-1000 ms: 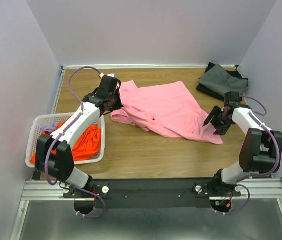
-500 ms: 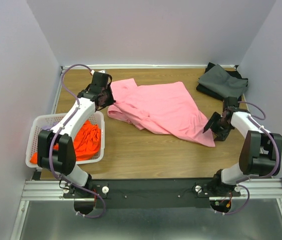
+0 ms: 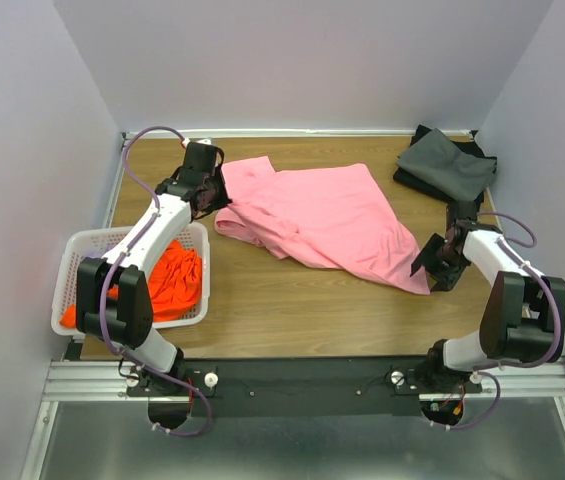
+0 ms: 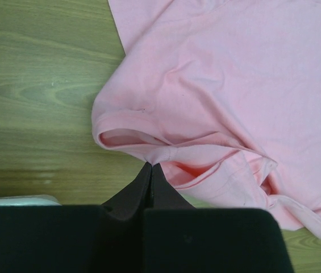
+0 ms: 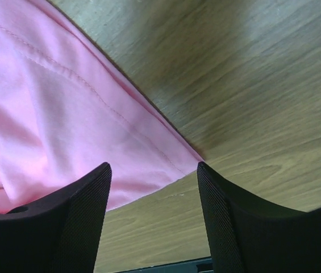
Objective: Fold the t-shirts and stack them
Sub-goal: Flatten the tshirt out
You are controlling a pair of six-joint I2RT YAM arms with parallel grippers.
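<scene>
Pink t-shirt point(image 3: 332, 215) lay spread mid-table point(image 3: 292, 320), rumpled along its left edge. Its long axis ran on a diagonal, with the far-left end at my left jaws and the near-right corner tapering toward my right jaws.

Left jaws were pressed together, tips pinching a fold of the shirt's edge at that far-left end. Right jaws stood apart, low over the wood, straddling the near-right corner without clamping it.

Only the overhead view gave the whole layout. An orange t-shirt point(image 3: 177, 280) was heaped in the white basket point(image 3: 87, 240) at the left edge. Dark grey t-shirts point(image 3: 447, 165) sat folded in the far-right corner, well apart from the pink one.

The left wrist view added the rolled fold and the creases fanning from my shut tips. The right wrist view added the stitched hem line and the corner's cloth lying in the gap between my fingers point(image 5: 75, 222).
</scene>
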